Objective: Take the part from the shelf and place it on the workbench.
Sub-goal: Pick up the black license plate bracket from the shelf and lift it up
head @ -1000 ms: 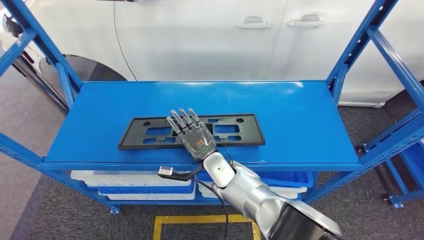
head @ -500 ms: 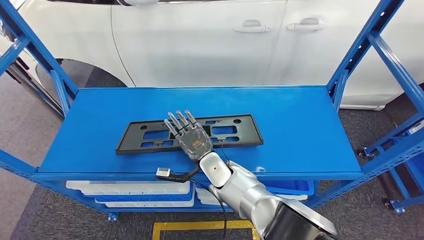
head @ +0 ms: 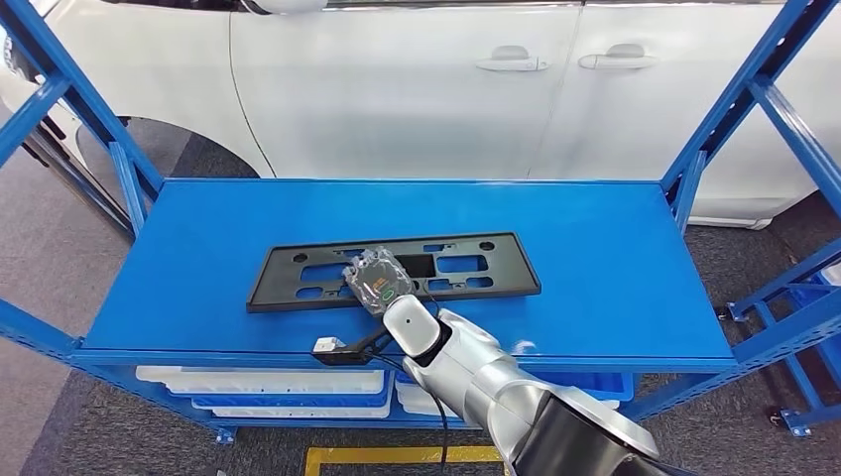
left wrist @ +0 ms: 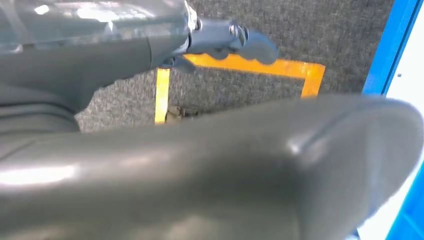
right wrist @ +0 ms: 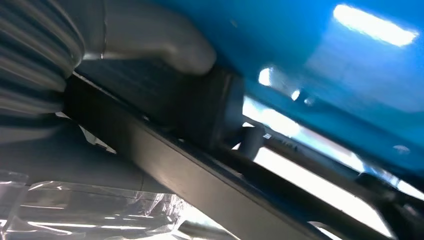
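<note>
One black part (head: pixel 394 270), a long flat frame with cut-outs, lies on the blue shelf (head: pixel 595 258). My right hand (head: pixel 377 281) curls over its near edge, thumb (right wrist: pixel 150 40) underneath, gripping it. Left hand (left wrist: pixel 225 42): cannot tell. No legible writing.

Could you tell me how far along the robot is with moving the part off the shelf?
Done: the right hand has reached the black frame part, which lies flat on the blue shelf. In hand: its fingers curl onto the part's near edge, though a firm grip isn't clear. Left: lifting it and placing it on the workbench.
</note>
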Action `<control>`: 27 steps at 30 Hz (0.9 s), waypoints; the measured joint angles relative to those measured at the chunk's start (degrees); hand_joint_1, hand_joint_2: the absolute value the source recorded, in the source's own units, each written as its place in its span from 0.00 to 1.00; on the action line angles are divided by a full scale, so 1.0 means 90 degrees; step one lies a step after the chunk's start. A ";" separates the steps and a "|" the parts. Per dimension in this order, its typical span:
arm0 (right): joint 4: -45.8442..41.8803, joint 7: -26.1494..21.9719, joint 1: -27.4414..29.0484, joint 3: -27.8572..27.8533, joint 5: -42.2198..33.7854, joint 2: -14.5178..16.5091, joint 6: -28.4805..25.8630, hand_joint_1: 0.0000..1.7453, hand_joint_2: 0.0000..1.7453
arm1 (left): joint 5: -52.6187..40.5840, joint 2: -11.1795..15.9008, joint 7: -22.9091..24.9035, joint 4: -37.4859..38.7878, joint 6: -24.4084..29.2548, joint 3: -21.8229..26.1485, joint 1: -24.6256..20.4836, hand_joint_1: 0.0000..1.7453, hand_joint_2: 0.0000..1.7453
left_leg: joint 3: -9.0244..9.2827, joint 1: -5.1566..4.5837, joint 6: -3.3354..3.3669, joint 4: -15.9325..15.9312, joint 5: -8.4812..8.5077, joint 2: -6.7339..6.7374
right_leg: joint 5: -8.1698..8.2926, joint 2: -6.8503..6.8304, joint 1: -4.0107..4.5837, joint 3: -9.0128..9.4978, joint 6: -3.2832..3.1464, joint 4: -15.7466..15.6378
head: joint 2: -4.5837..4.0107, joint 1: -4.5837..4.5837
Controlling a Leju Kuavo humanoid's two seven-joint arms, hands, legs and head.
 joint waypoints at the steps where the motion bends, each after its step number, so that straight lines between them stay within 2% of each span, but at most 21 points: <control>1: 0.0001 -0.0002 -0.0009 0.0001 -0.0012 0.0011 0.0001 0.99 1.00 | 0.0007 -0.0004 -0.0012 0.0000 -0.0001 0.0010 -0.0012 0.00 0.00 | 0.0002 0.0001 -0.0032 -0.0008 -0.0003 -0.0002 | 0.0005 0.0003 0.0003 0.0000 -0.0020 -0.0023 | 0.0000 0.0000; 3: 0.0004 0.0001 -0.0026 0.0001 -0.0017 0.0027 -0.0012 1.00 1.00 | 0.0022 -0.0010 -0.0033 0.0000 -0.0002 0.0021 -0.0024 0.00 0.00 | -0.0008 0.0013 -0.0105 0.0035 -0.0056 0.0006 | 0.0026 0.0002 -0.0019 0.0029 -0.0080 -0.0072 | 0.0000 0.0000; 4: 0.0009 0.0007 -0.0036 0.0001 -0.0017 0.0035 -0.0015 1.00 1.00 | 0.0029 -0.0012 -0.0044 0.0000 -0.0004 0.0023 -0.0033 0.00 0.00 | -0.0074 0.0021 -0.0144 0.0189 -0.0159 0.0011 | 0.0037 -0.0002 -0.0039 0.0046 -0.0107 -0.0099 | 0.0001 0.0000; 5: 0.0016 0.0014 -0.0041 0.0001 -0.0017 0.0042 -0.0018 1.00 1.00 | 0.0035 -0.0012 -0.0054 0.0000 -0.0007 0.0024 -0.0041 0.00 0.00 | -0.0209 0.0036 -0.0186 0.0480 -0.0323 0.0016 | 0.0042 -0.0007 -0.0055 0.0060 -0.0128 -0.0117 | 0.0001 0.0000; 7: 0.0039 0.0024 -0.0043 0.0002 -0.0017 0.0047 -0.0024 1.00 1.00 | 0.0042 -0.0015 -0.0067 0.0000 -0.0015 0.0025 -0.0049 0.00 0.00 | -0.0622 0.0068 -0.0259 0.1328 -0.0700 0.0019 | 0.0036 -0.0012 -0.0057 0.0063 -0.0149 -0.0120 | 0.0001 0.0000; 8: 0.0051 0.0027 -0.0041 0.0003 -0.0019 0.0048 -0.0029 1.00 1.00 | 0.0044 -0.0017 -0.0072 0.0000 -0.0017 0.0026 -0.0048 0.00 0.00 | -0.0803 0.0085 -0.0285 0.1667 -0.0794 0.0020 | 0.0030 -0.0012 -0.0057 0.0065 -0.0150 -0.0119 | 0.0000 0.0000; 9: 0.0059 0.0032 -0.0040 0.0003 -0.0028 0.0049 -0.0039 1.00 1.00 | 0.0047 -0.0018 -0.0084 0.0000 -0.0019 0.0027 -0.0046 0.00 0.00 | -0.0882 0.0100 -0.0301 0.1783 -0.0759 0.0020 | 0.0023 -0.0009 -0.0059 0.0070 -0.0146 -0.0117 | 0.0000 0.0000; 10: 0.0063 0.0042 -0.0040 0.0003 -0.0043 0.0050 -0.0060 1.00 1.00 | 0.0049 -0.0018 -0.0112 0.0000 -0.0021 0.0027 -0.0046 0.00 0.00 | -0.0838 0.0113 -0.0309 0.1642 -0.0603 0.0021 | 0.0013 -0.0005 -0.0063 0.0082 -0.0136 -0.0114 | 0.0000 0.0000; 12: 0.0064 0.0074 -0.0047 0.0003 -0.0096 0.0057 -0.0148 1.00 1.00 | 0.0041 -0.0015 -0.0238 0.0000 -0.0016 0.0028 -0.0048 0.00 0.50 | -0.0463 0.0130 -0.0303 0.0789 -0.0123 0.0026 | -0.0018 0.0002 -0.0074 0.0117 -0.0096 -0.0107 | 0.0000 0.0000; 13: 0.0064 0.0091 -0.0059 0.0003 -0.0127 0.0060 -0.0216 1.00 1.00 | 0.0030 -0.0015 -0.0327 0.0000 -0.0004 0.0028 -0.0050 0.00 0.75 | -0.0271 0.0120 -0.0284 0.0376 0.0032 0.0027 | -0.0032 0.0005 -0.0067 0.0122 -0.0067 -0.0097 | 0.0001 0.0000; 14: 0.0064 0.0103 -0.0074 0.0002 -0.0166 0.0061 -0.0298 1.00 1.00 | 0.0016 -0.0014 -0.0426 0.0000 0.0009 0.0027 -0.0050 0.00 1.00 | -0.0152 0.0109 -0.0249 0.0108 0.0110 0.0024 | -0.0037 0.0007 -0.0059 0.0115 -0.0034 -0.0093 | 0.0001 0.0000; 17: 0.0058 0.0080 -0.0118 -0.0051 -0.0326 0.0061 -0.0611 1.00 1.00 | -0.0002 -0.0014 -0.0646 0.0000 0.0019 0.0019 -0.0033 0.00 1.00 | -0.0118 0.0086 -0.0107 -0.0021 0.0106 0.0012 | -0.0031 0.0008 -0.0041 0.0084 0.0072 -0.0101 | 0.0001 0.0000; 19: 0.0027 -0.0030 -0.0171 -0.0170 -0.0519 0.0061 -0.0919 1.00 1.00 | 0.0013 -0.0014 -0.0698 0.0000 0.0008 0.0014 -0.0026 0.00 1.00 | -0.0111 0.0099 -0.0018 -0.0060 0.0131 0.0017 | -0.0155 0.0002 -0.0050 0.0012 0.0130 0.0056 | 0.0001 0.0000; 20: -0.0007 -0.0126 -0.0209 -0.0255 -0.0648 0.0061 -0.1111 1.00 1.00 | 0.0029 -0.0014 -0.0706 0.0000 0.0005 0.0012 -0.0030 0.00 1.00 | -0.0105 0.0104 0.0020 -0.0077 0.0141 0.0021 | -0.0314 -0.0001 -0.0053 -0.0114 0.0145 0.0324 | 0.0001 0.0000; 22: -0.0111 -0.0375 -0.0265 -0.0471 -0.0967 0.0059 -0.1538 1.00 1.00 | 0.0070 -0.0014 -0.0702 0.0000 0.0013 0.0011 -0.0035 0.00 1.00 | -0.0109 0.0080 0.0070 -0.0075 0.0133 0.0030 | -0.0711 -0.0004 -0.0058 -0.0525 0.0153 0.1183 | 0.0000 0.0000; 23: -0.0192 -0.0535 -0.0270 -0.0599 -0.1167 0.0053 -0.1765 1.00 1.00 | 0.0098 -0.0014 -0.0693 0.0000 0.0016 0.0011 -0.0036 0.00 1.00 | -0.0108 0.0067 0.0084 -0.0068 0.0127 0.0031 | -0.0835 -0.0004 -0.0059 -0.0720 0.0153 0.1571 | 0.0000 0.0000; 24: -0.0306 -0.0728 -0.0262 -0.0734 -0.1402 0.0044 -0.1972 1.00 1.00 | 0.0133 -0.0014 -0.0680 0.0000 0.0014 0.0012 -0.0033 0.00 1.00 | -0.0106 0.0057 0.0093 -0.0058 0.0118 0.0029 | -0.0842 -0.0004 -0.0058 -0.0829 0.0147 0.1765 | 0.0000 0.0000; 25: -0.0491 -0.1005 -0.0237 -0.0889 -0.1721 0.0026 -0.2153 1.00 1.00 | 0.0177 -0.0014 -0.0664 0.0000 -0.0001 0.0015 -0.0030 0.00 1.00 | -0.0103 0.0050 0.0096 -0.0044 0.0107 0.0024 | -0.0723 -0.0004 -0.0057 -0.0820 0.0134 0.1707 | 0.0000 0.0000; 26: -0.0772 -0.1346 -0.0185 -0.1074 -0.2111 -0.0010 -0.2271 1.00 1.00 | 0.0225 -0.0014 -0.0651 0.0000 -0.0030 0.0018 -0.0026 0.00 1.00 | -0.0098 0.0045 0.0092 -0.0025 0.0091 0.0017 | -0.0508 -0.0004 -0.0052 -0.0690 0.0113 0.1398 | 0.0000 0.0000; 27: -0.1178 -0.1775 -0.0105 -0.1283 -0.2614 -0.0060 -0.2315 1.00 1.00 | 0.0273 -0.0014 -0.0639 0.0000 -0.0072 0.0023 -0.0021 0.00 1.00 | -0.0096 0.0043 0.0082 -0.0006 0.0071 0.0012 | -0.0272 -0.0005 -0.0042 -0.0494 0.0078 0.0948 | -0.0001 0.0000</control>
